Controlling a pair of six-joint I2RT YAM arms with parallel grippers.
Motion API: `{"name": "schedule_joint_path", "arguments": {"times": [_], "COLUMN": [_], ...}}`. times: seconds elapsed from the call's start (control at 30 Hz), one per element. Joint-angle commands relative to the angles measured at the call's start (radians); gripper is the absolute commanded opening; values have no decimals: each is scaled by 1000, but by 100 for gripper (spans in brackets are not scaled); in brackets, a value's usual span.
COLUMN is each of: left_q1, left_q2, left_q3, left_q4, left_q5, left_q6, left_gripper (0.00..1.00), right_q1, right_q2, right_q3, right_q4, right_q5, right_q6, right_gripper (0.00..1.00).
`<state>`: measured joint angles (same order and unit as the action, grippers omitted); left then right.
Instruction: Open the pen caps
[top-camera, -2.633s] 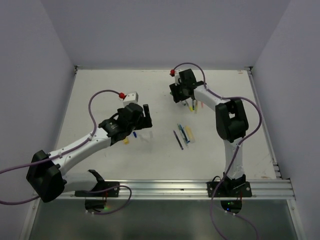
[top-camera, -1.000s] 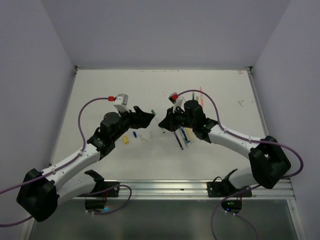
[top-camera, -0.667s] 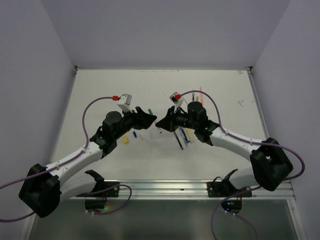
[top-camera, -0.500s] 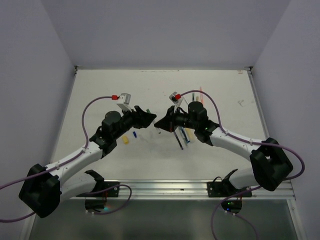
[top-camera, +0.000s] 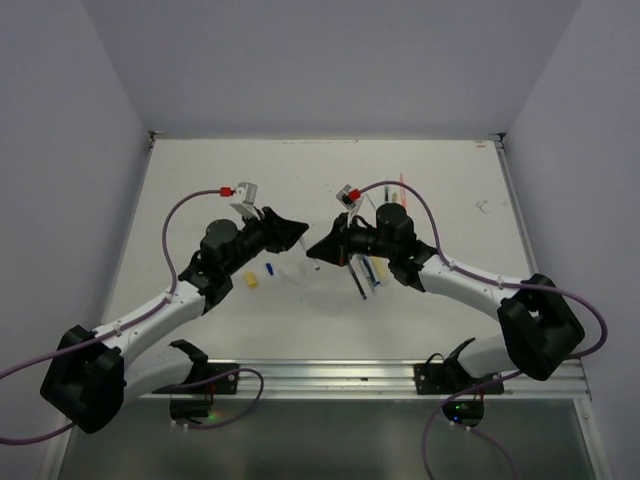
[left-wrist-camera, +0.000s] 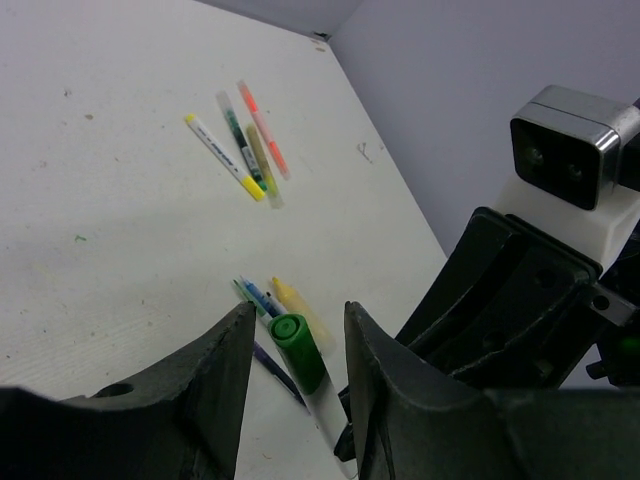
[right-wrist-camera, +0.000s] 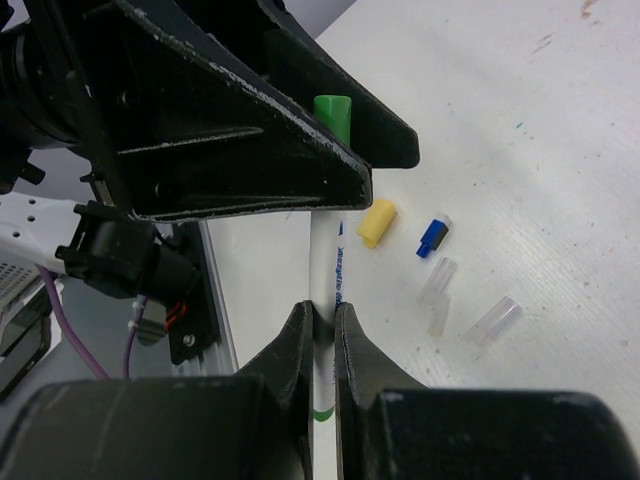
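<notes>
My right gripper (right-wrist-camera: 323, 308) is shut on the white barrel of a pen (right-wrist-camera: 328, 265) and holds it out toward the left arm. The pen's green cap (right-wrist-camera: 333, 115) points at the left gripper. In the left wrist view that green cap (left-wrist-camera: 297, 350) sits between the two fingers of my left gripper (left-wrist-camera: 297, 312), with a narrow gap on each side, so the jaws stand open around it. From above, the left gripper (top-camera: 298, 232) and right gripper (top-camera: 316, 248) meet tip to tip over the table's middle.
Loose caps lie on the table below: a yellow cap (right-wrist-camera: 377, 222), a blue cap (right-wrist-camera: 432, 236) and clear caps (right-wrist-camera: 437, 283). A cluster of pens (left-wrist-camera: 262, 295) lies under the grippers, and another group of pens (left-wrist-camera: 245, 145) lies farther back.
The left gripper's jaws have narrowed around the green cap. The right gripper has closed on the pen and moved a long way, while the left gripper shifted only a little.
</notes>
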<state>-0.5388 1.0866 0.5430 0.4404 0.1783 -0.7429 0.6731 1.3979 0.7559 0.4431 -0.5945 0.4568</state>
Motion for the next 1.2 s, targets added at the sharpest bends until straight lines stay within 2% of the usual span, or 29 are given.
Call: {"name": "schedule_joint_path", "arguments": {"times": [0.0,0.13,0.23,0.33,0.37,0.4,0.47,0.5,0.6,0.73,0.97,1.03,1.07,1.13,1.17], "left_q1": [13,17,20,20,20,20,20,20,19,19,19,20,19,19,19], "left_q2": [-5,-8,-8,-8,-8,-8,-13,-17,-33,-40,-45,-45,-45,-45,-47], "left_q3": [28,22,17,9,6,5,-3,-8,-23,-35,-52,-58,-64,-72,-72], "left_q4": [70,75,83,90,93,95,103,107,127,158,208,224,234,253,256], "left_q5": [30,38,49,55,59,62,64,63,59,66,78,82,84,86,79], "left_q6": [-16,-26,-32,-35,-35,-35,-32,-30,-26,-30,-39,-49,-50,-53,-52], "left_gripper": [43,37,28,13,3,0,0,0,0,0,0,0,0,0,0], "right_q1": [0,0,0,0,0,0,0,0,0,0,14,16,14,16,16], "right_q2": [9,18,19,24,24,24,26,27,36,70,141,160,165,170,168], "right_q3": [-7,-7,-13,-12,-12,-13,-12,-9,8,36,59,53,49,42,37], "right_q4": [59,63,81,88,91,97,111,115,121,149,226,271,285,308,310], "right_q5": [-30,-45,-48,-51,-56,-57,-59,-57,-73,-94,-145,-154,-166,-172,-172], "right_q6": [3,5,19,25,28,32,43,46,52,71,108,131,137,148,148], "right_gripper": [0,0,0,0,0,0,11,29,50,58,58,53,49,33,16]}}
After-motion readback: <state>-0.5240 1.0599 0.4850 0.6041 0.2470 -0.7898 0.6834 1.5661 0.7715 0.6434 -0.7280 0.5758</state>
